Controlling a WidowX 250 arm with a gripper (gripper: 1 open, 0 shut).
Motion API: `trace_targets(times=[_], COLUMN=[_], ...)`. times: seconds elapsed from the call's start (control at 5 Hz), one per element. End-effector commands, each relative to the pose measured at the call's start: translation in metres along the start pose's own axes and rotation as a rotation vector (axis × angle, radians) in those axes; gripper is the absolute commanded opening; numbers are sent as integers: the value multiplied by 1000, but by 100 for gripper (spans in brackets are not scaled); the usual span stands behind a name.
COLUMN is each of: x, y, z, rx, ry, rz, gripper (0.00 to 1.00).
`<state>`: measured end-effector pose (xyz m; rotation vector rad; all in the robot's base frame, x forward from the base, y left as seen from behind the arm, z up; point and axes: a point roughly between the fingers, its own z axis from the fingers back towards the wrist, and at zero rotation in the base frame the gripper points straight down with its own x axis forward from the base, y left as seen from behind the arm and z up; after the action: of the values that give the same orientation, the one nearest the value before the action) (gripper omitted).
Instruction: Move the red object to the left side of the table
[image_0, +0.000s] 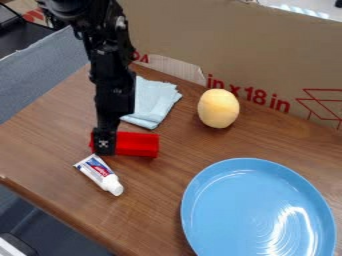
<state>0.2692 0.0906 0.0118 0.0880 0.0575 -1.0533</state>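
Gripper (103, 141) hangs pointing straight down at the left end of the red object (130, 144), its jaws spread as wide as they go and with nothing between them that you could call held; from this angle you cannot tell whether a finger already touches the block. The red object lies flat on the table (47, 125), left of centre in the frame, with the toothpaste tube (100, 173) just beside it toward the lower left and the light blue cloth (150, 101) just above it. Further out you have the yellow ball (219, 108) at centre right, the blue plate (258, 211) in the lower right, and the cardboard box (254, 55) across the top. Watch your alignment: the jaws look set over the block's end rather than its middle, so closing there could pinch a corner and spin or squirt the block away. Come down skewed and you could also nudge the toothpaste tube.
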Motion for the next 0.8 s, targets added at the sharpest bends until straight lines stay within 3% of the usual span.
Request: trace_targets(times=[0.0,0.2,0.4,0.6], x=[2,2,11,13], y=[7,8,12,13], z=[7,1,-11,-11], rx=[25,16,12,4], ry=[-22,-30,-42,-49], rz=[-12,-15,-8,2], gripper=[100,100,0,0])
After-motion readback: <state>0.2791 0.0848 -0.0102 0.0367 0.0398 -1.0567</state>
